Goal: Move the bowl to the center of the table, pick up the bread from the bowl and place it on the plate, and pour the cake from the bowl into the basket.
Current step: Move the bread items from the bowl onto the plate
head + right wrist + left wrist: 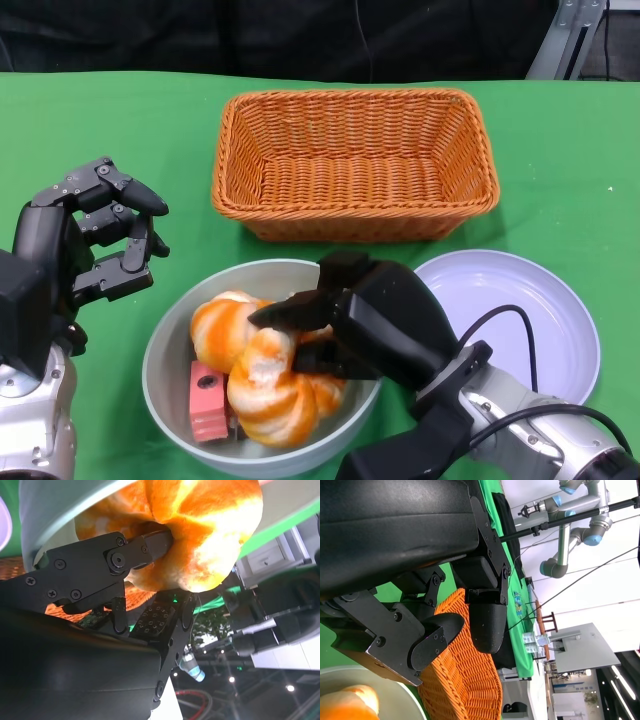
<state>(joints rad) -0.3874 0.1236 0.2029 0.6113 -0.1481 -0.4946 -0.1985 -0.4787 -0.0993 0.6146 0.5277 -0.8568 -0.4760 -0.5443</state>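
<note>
Right hand (330, 330) gripping soft twisted orange-white bread (265, 375) inside smooth round grey bowl (165, 350); left hand (95, 245) beside it, empty, fingers curled apart.

Bright even overhead light, soft shadows, head view sharp, wrist views blurred up close, background glare

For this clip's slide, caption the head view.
Right hand grips bread in the bowl; left hand idle; plate and basket wait empty.

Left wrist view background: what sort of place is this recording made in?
Probably a robotics lab: a grey-and-blue industrial robot arm stands behind the green-covered table, near a grey equipment cabinet.
</note>
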